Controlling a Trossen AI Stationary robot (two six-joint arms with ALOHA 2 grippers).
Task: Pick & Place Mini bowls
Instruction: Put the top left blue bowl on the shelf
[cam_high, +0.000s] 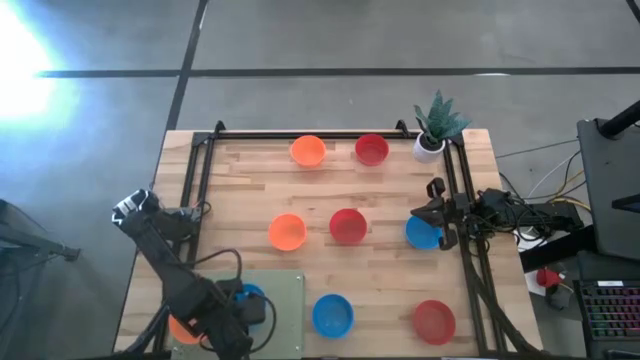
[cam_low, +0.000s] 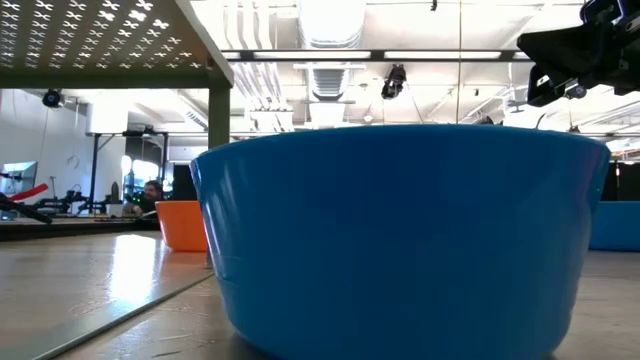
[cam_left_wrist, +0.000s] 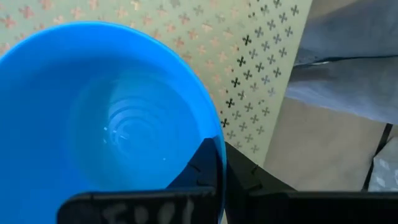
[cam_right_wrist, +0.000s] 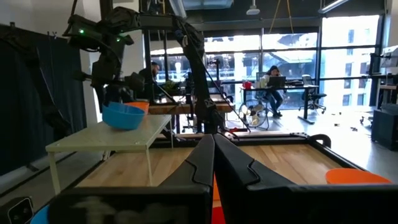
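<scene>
Nine mini bowls show in the high view. On the wooden table lie two orange (cam_high: 308, 151) (cam_high: 287, 232), three red (cam_high: 371, 149) (cam_high: 348, 226) (cam_high: 434, 321) and two blue (cam_high: 422, 233) (cam_high: 332, 315). My left gripper (cam_high: 248, 308) is at the near left, over a raised green perforated platform (cam_high: 285, 295), shut on the third blue bowl (cam_left_wrist: 106, 118). An orange bowl (cam_high: 183, 328) sits on the platform, half hidden by the arm. My right gripper (cam_high: 437, 210) is shut (cam_right_wrist: 213, 152) and hangs in the air beside the right-hand blue bowl. My left gripper holds the blue bowl by its rim (cam_left_wrist: 214, 134), one finger inside the bowl (cam_left_wrist: 202, 165) and one outside (cam_left_wrist: 249, 180). It reaches in from above. The bowl (cam_right_wrist: 123, 116) sits tilted at the platform top; whether it touches the platform I cannot tell.
A small white pot with a green plant (cam_high: 436, 125) stands at the far right corner. Black frame rails (cam_high: 200, 190) (cam_high: 465, 200) run along the table's left, right and far sides. Free board lies between the bowls. People sit at desks beyond the table (cam_right_wrist: 272, 81).
</scene>
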